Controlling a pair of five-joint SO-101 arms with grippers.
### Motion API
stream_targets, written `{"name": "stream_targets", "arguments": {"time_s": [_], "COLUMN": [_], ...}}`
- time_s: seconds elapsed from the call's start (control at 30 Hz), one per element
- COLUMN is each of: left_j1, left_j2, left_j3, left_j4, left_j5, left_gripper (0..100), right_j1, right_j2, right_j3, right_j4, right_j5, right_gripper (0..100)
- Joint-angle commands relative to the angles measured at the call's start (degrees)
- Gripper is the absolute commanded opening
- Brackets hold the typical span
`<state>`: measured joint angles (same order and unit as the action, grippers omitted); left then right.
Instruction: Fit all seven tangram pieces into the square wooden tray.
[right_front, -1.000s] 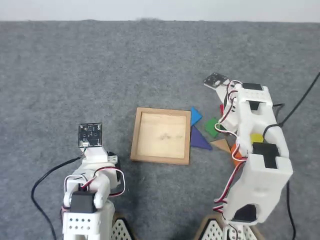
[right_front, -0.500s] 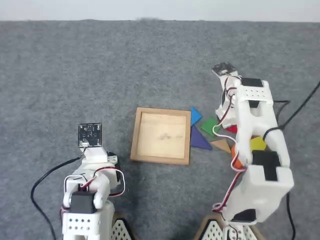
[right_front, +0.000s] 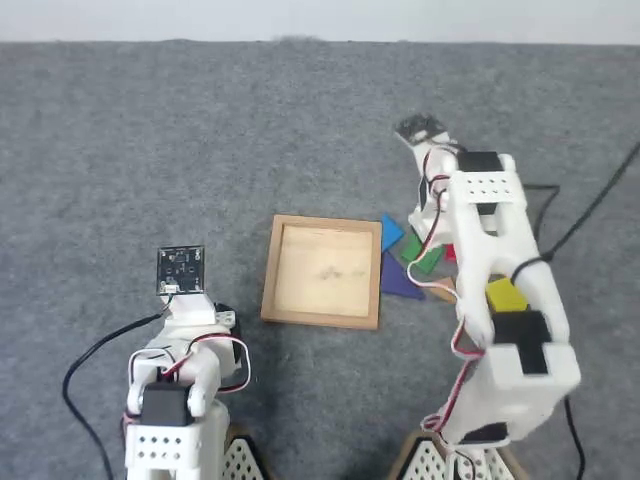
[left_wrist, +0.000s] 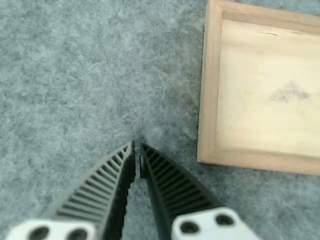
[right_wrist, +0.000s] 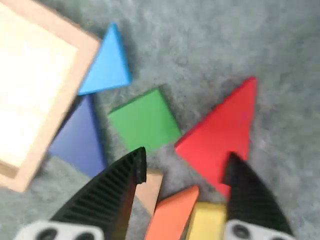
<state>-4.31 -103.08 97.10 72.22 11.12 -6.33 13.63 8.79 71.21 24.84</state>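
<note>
1. My right pincer (right_wrist: 186, 155) hangs spread wide over the loose pieces and grips nothing. My left pincer (left_wrist: 136, 146) is clenched on nothing, low over the grey mat (left_wrist: 75, 75) just off the tray's (right_front: 270, 270) opposite side.
2. All seven pieces lie flat outside the tray, on the side next to my right arm. The blue triangle (right_wrist: 105, 67) and dark blue triangle (right_wrist: 80, 142) touch its rim. The green square (right_wrist: 145, 120) is a little farther out, and the red triangle (right_wrist: 222, 135) lies beyond that.
3. I judge the pieces to be thin, stiff, light and smooth-painted, so they could skid on the mat or tip when pinched. I would grip one across two opposite edges near its middle, not at a corner. The red triangle's wide end lies between my fingers, so it is the handiest to take.
4. The tan piece (right_wrist: 149, 192), orange piece (right_wrist: 172, 212) and yellow piece (right_wrist: 207, 220) are cut off behind my fingers, so I cannot tell their full shapes.
5. From above, my right arm covers the red and orange pieces. I cannot judge how thick the pieces are.
</note>
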Motion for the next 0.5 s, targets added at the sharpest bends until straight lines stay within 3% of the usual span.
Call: {"name": "stream_targets", "arguments": {"time_s": [0.0,0.27,0.47], "left_j1": [-0.26,-0.26,-0.26], "left_j2": [-1.14,-1.14,-1.14], "left_j3": [-0.66,-0.66,-0.66], "left_j4": [0.09,0.09,0.09], "left_j5": [-0.62,-0.62,-0.62], "left_gripper": [1,1,1], "right_j1": [1.8,8.13,7.25], "right_j2": [2.07,3.38,8.22], "right_j3": [-2.02,-2.02,-2.02], "right_j4": [-4.09,-8.48,-7.96], "right_j5": [2.81,2.55,4.66], "right_gripper": [31.3,29.6,29.6]}}
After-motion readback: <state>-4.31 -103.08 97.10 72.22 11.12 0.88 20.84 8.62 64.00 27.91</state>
